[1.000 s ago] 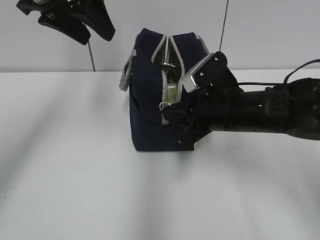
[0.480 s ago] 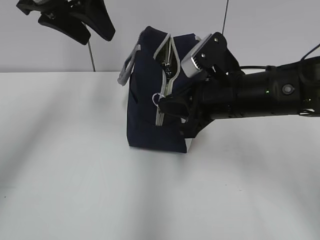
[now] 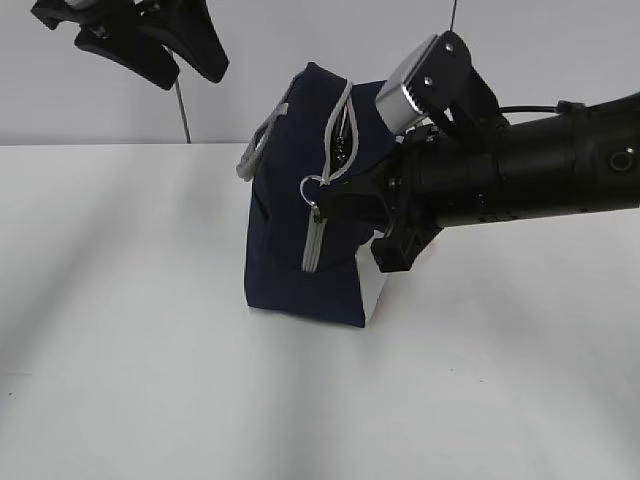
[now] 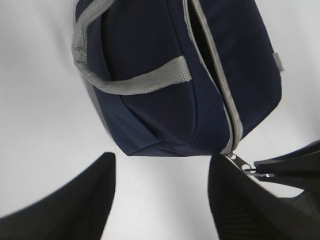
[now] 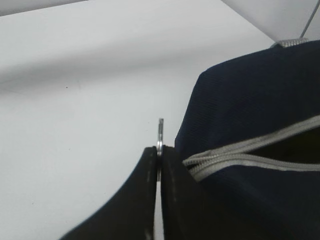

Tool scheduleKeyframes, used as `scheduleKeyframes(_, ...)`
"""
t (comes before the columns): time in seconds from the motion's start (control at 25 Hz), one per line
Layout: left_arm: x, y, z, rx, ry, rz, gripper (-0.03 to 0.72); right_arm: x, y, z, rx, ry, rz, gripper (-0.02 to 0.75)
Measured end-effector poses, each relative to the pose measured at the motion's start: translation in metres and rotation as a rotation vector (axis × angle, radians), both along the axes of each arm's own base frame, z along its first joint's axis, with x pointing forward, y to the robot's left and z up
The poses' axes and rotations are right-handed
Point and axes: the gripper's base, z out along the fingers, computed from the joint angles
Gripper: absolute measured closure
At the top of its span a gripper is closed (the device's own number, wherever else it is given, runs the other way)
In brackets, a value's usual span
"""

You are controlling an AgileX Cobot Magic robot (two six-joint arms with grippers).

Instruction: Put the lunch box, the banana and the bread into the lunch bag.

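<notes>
The navy lunch bag (image 3: 285, 240) stands on the white table, turned, with its white side panel (image 3: 372, 285) showing at the right. My right gripper (image 3: 322, 205) is shut on the zipper's ring pull (image 3: 311, 187); the right wrist view shows the ring pull (image 5: 160, 131) pinched between the black fingertips (image 5: 150, 165) beside the grey zipper (image 5: 240, 157). The top of the zipper still gapes, dark inside. My left gripper (image 3: 190, 72) hangs open high at the top left, above the lunch bag (image 4: 165, 100) and apart from it. Lunch box, banana and bread are out of view.
Grey strap handles (image 4: 130, 85) lie over the bag's top. The white table (image 3: 130, 330) stretches bare to the left and in front of the bag. A pale wall with thin dark cables (image 3: 183, 115) closes the back.
My right gripper has risen and moved left with the ring pull. The bag has turned, its right base corner coming forward and showing the white panel. The left arm has not moved.
</notes>
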Motion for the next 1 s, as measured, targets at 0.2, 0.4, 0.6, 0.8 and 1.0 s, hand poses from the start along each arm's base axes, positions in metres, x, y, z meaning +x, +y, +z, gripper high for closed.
scheduleKeyframes(0.2,0.000,0.000,0.000,0.001,0.000,0.000,0.274,0.000,0.000,0.000,-0.001,0.007,-0.001,0.754)
scheduleKeyframes(0.4,0.000,0.000,0.000,0.001,0.000,0.000,0.274,0.004,-0.002,0.003,0.001,-0.018,-0.021,0.754)
scheduleKeyframes(0.6,0.000,0.000,0.000,0.002,-0.001,-0.002,0.274,0.012,-0.006,0.015,0.015,-0.050,-0.045,0.754)
scheduleKeyframes(0.8,0.000,0.000,0.000,0.002,-0.001,-0.002,0.274,0.018,-0.010,0.024,0.037,-0.065,-0.064,0.754)
scheduleKeyframes(1.0,0.003,-0.001,-0.004,0.006,0.009,-0.002,0.274,0.027,-0.007,0.031,0.048,-0.085,-0.063,0.754)
